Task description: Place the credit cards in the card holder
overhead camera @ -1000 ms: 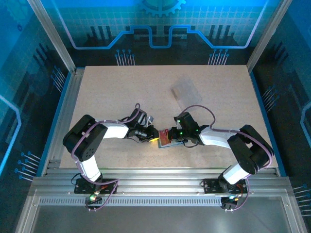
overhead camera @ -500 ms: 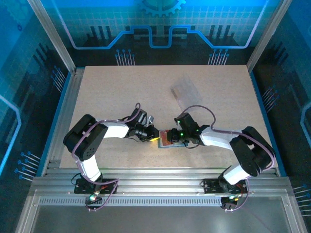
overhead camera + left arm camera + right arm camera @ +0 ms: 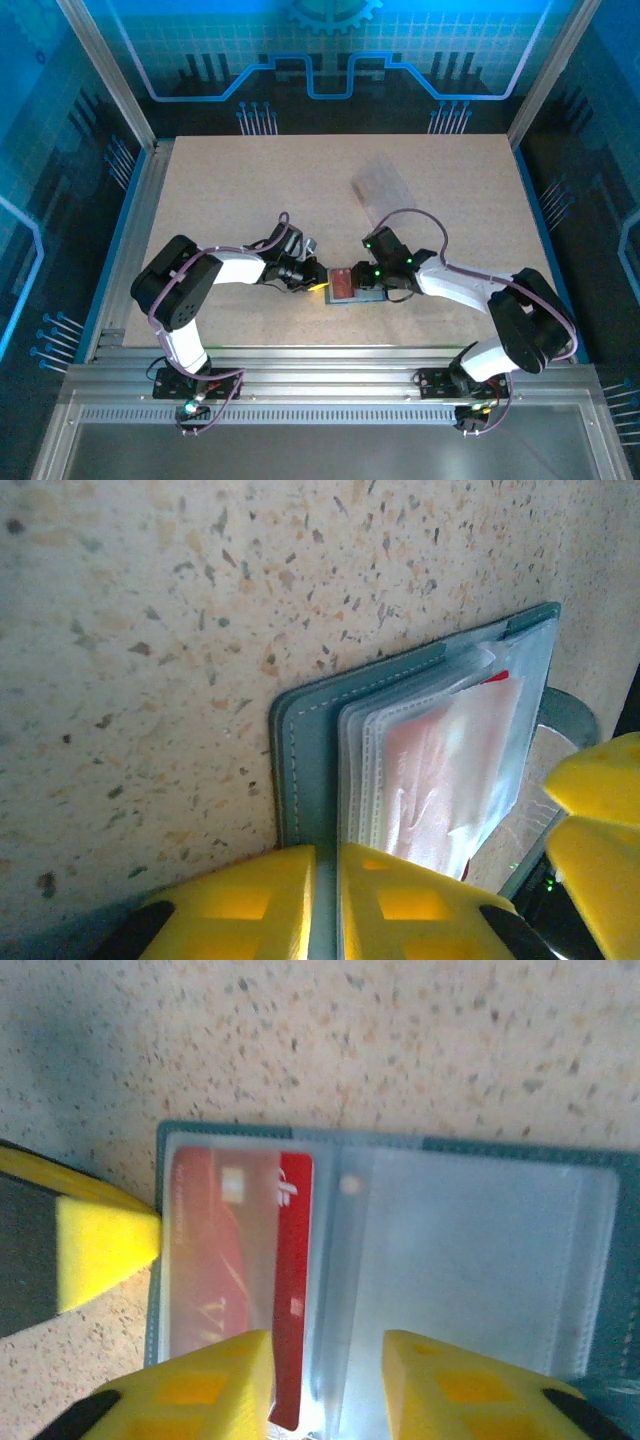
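The card holder [image 3: 366,295] lies open on the table between my two grippers; its teal cover [image 3: 310,740] and clear inner pockets [image 3: 480,1250] show close up. The red card [image 3: 240,1260] with its white mark sits mostly inside the left pocket, with a bare red strip sticking out toward the fold. It shows pink through the plastic [image 3: 440,770]. My left gripper [image 3: 325,900] is shut on the cover's edge. My right gripper [image 3: 328,1390] hangs open over the fold, its left finger beside the card's bare strip. The blue card is hidden.
A clear plastic tray [image 3: 380,185] lies on the table behind the wallet, toward the back right. The speckled tabletop [image 3: 230,190] stretches to the left and back. One yellow finger [image 3: 100,1245] of the left gripper meets the wallet's left edge.
My right gripper has risen a little over the wallet, and its elbow has swung right. More of the red card shows in the pocket. The left arm has held still.
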